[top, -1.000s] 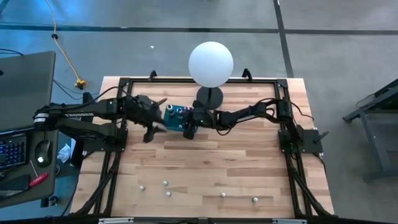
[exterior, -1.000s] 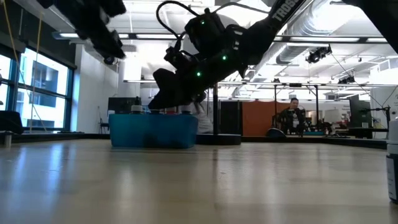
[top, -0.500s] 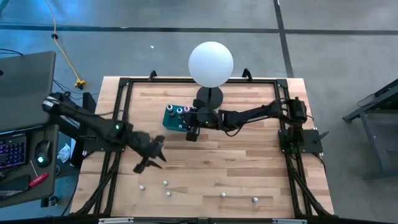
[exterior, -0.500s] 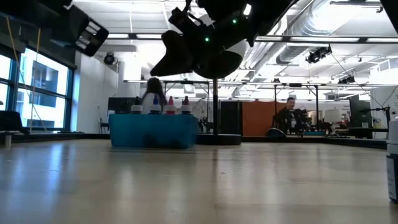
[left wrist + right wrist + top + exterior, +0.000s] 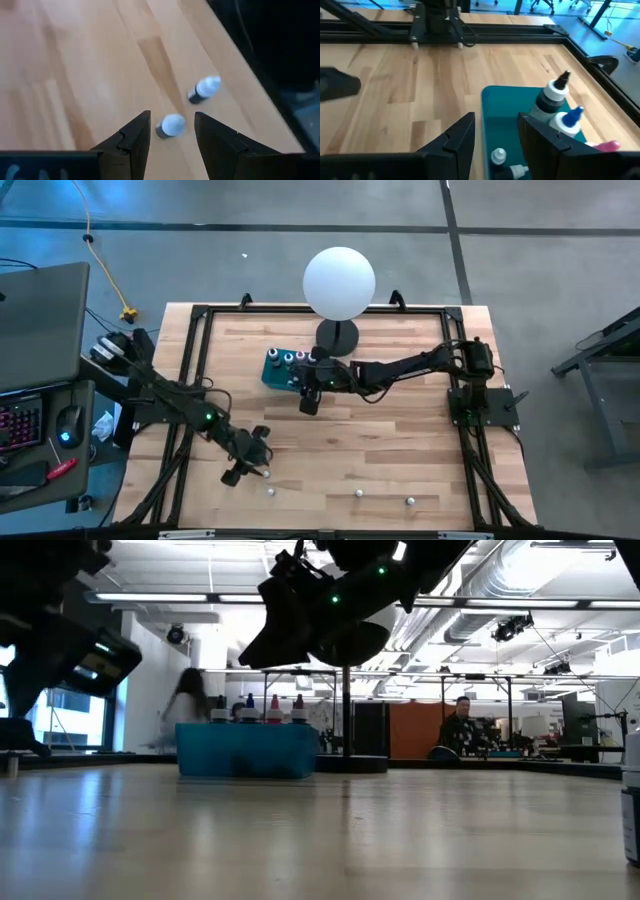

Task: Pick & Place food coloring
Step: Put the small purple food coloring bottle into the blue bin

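Loose bottles [image 5: 359,494] near table's front edge too small for cap colours to be made out from above. One bottle by left gripper [image 5: 246,465] partly hidden under it. Tray [image 5: 502,106] cut off by right wrist picture's edge, pink cap [image 5: 606,145] only half seen. Passing person [image 5: 185,705] behind tray blurred.

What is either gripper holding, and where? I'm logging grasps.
Nothing. The left gripper is open above a loose bottle; the right gripper is open over the teal tray.

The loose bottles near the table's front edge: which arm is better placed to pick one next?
Left. Its gripper is open, with a bottle between the fingers. The right gripper hangs by the tray.
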Controlling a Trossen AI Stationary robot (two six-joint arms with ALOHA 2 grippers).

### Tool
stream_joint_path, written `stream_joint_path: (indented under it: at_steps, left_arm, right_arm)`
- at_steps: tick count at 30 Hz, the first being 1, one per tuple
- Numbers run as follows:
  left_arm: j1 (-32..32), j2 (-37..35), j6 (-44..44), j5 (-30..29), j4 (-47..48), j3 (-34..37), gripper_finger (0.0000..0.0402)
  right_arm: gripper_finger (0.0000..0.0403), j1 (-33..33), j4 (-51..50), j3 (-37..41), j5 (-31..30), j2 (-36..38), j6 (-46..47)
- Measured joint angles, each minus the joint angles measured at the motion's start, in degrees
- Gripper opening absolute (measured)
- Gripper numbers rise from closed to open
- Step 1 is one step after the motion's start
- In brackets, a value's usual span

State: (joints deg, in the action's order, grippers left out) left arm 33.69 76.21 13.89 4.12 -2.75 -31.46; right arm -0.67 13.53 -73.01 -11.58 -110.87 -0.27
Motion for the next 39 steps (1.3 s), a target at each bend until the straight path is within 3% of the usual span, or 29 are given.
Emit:
stream_joint_path:
  at_steps: [18,27,36,39]
  left_arm:
    - [1.6,9.32,-0.31,-0.82,-4.58,0.0,0.0152]
    - [1.6,10.31,-2.9,-0.79,-8.17,0.0,0.0149]
    - [1.6,10.31,-3.15,0.02,-8.09,-0.02,0.005]
    - [1.58,10.26,-3.15,-1.41,-8.01,-0.11,0.0044]
  right_arm:
    - [0.0142,2.76,0.01,0.0,-0.78,0.0,0.27]
    - [0.0142,2.87,0.02,0.0,-0.89,0.0,0.28]
    - [0.0142,2.87,0.01,0.0,-0.89,0.0,0.04]
    - [0.0142,2.87,0.01,0.0,-0.89,0.0,0.02]
